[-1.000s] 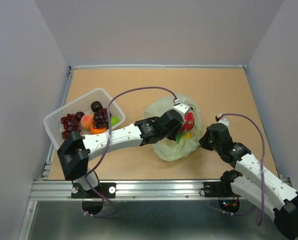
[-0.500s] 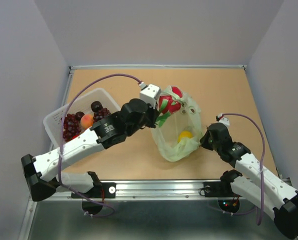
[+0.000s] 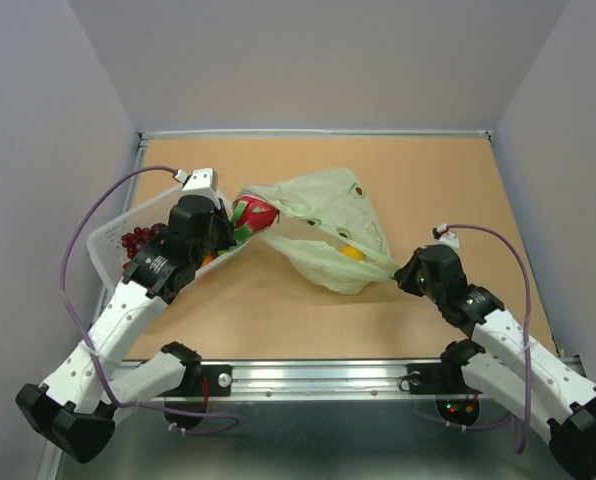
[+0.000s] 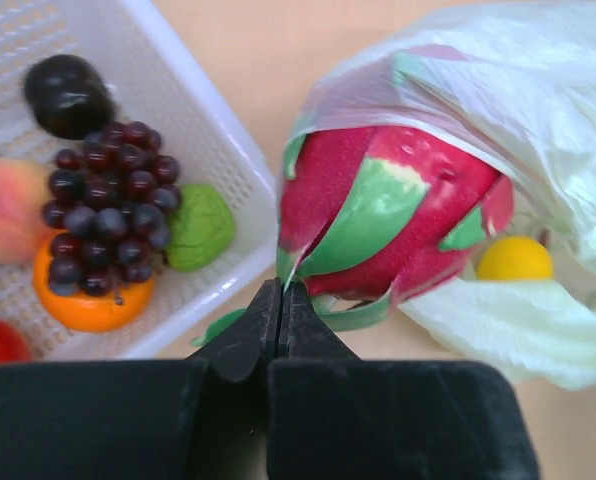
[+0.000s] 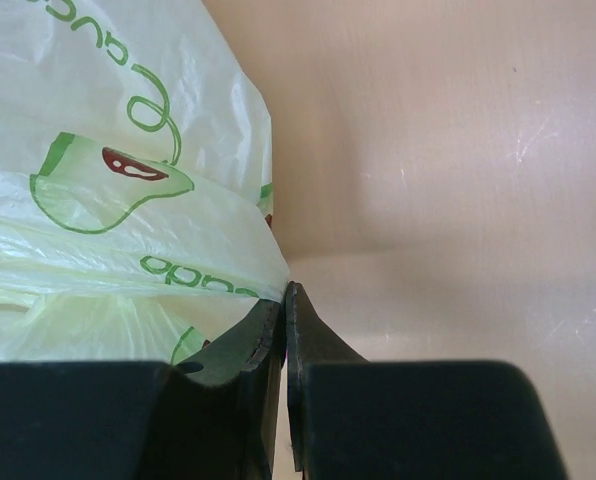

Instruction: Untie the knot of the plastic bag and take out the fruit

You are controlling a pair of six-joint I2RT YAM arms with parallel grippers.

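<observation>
While the right claw (image 3: 402,271) sits over the right half of the worktop (image 3: 458,190), pinched shut on a corner of the pale green plastic bag (image 3: 330,205), the bag is pulled taut leftward above the worktop. A yellow lemon (image 3: 352,252) shows through the plastic. At the bag's left end a pink dragon fruit (image 3: 255,213) pokes out, partly draped in plastic. The left claw (image 3: 234,227) is clamped tight on one of its green scales. Just beside it, the white basket (image 4: 203,130) holds an orange (image 4: 88,300), a peach (image 4: 8,205), a dark grape bunch (image 4: 108,210), a green lime (image 4: 200,225) and a dark plum (image 4: 66,92).
</observation>
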